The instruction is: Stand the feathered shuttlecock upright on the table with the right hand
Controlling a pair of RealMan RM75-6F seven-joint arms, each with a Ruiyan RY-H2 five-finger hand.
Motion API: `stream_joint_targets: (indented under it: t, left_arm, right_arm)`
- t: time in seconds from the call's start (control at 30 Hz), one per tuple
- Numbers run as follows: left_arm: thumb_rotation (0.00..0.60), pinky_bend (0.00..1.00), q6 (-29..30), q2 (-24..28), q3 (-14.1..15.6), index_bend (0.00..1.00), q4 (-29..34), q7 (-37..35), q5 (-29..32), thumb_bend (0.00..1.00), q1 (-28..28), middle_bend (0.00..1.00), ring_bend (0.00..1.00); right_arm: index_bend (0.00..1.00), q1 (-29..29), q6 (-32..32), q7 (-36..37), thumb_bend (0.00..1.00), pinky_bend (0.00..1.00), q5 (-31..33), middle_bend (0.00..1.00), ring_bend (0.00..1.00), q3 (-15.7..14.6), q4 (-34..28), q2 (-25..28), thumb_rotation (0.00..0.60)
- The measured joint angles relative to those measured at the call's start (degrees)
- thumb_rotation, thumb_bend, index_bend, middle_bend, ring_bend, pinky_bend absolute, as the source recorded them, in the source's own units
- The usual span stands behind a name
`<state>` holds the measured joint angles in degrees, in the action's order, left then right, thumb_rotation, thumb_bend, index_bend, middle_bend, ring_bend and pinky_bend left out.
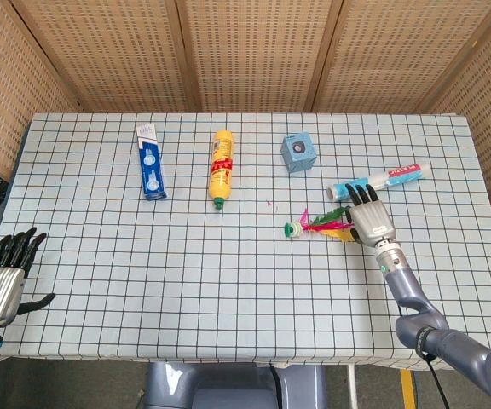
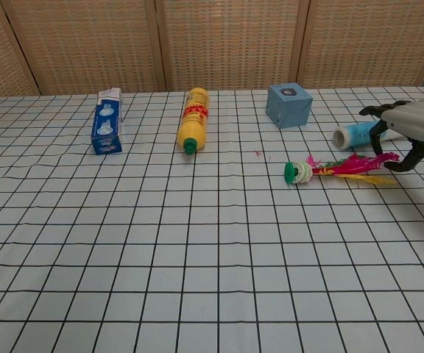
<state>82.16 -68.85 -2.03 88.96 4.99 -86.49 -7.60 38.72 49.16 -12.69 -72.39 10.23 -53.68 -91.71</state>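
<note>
The feathered shuttlecock lies on its side on the checked tablecloth, green-and-white base to the left, pink, yellow and green feathers fanning right. My right hand hovers just over the feather tips, fingers apart and pointing away from me, holding nothing. In the chest view its fingertips curve down beside the feather ends. My left hand hangs open off the table's front left corner, seen only in the head view.
A blue-and-white tube lies just behind the right hand. A blue box, a yellow bottle and a blue carton lie along the back. The table's right edge is close.
</note>
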Motion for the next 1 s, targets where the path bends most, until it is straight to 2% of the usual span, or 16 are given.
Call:
stream_joint_targets:
  t: [0.2, 0.4, 0.57, 0.83, 1.0]
  left_arm:
    - [0.6, 0.0, -0.02, -0.11, 0.06, 0.0, 0.03, 0.3, 0.05, 0.0, -0.09, 0.0, 0.0]
    - [0.6, 0.0, -0.06, -0.29, 0.18, 0.0, -0.04, 0.63, 0.16, 0.0, -0.12, 0.0, 0.0]
    - [0.6, 0.0, -0.09, -0.26, 0.31, 0.0, 0.05, 0.58, 0.07, 0.0, -0.18, 0.0, 0.0]
    - [0.6, 0.0, -0.11, 0.03, 0.52, 0.0, 0.27, 0.01, -0.18, 0.0, -0.23, 0.0, 0.0]
    - [0.6, 0.0, 0.09, 0.53, 0.7, 0.0, 0.43, -1.19, -0.46, 0.0, -0.13, 0.0, 0.0]
  right_arm:
    - [0.63, 0.2, 0.58, 1.44, 0.54, 0.0, -0.58, 0.0, 0.0, -0.22, 1.12, -0.64, 0.6]
    - [0.7, 0.34, 1.08, 2.43, 0.63, 0.0, -0.89, 0.0, 0.0, -0.3, 1.52, -0.94, 0.6]
    - [0.75, 0.26, 2.39, 2.92, 0.63, 0.0, -1.71, 0.0, 0.0, -0.42, 0.77, -0.51, 0.6]
    - [0.78, 0.11, 5.69, 2.24, 0.64, 0.0, -3.27, 0.0, 0.0, -0.13, -4.45, 2.62, 0.6]
    - [0.78, -0.05, 8.44, -0.19, 0.64, 0.0, -4.46, 0.0, 0.0, 0.35, -11.68, 6.66, 0.6]
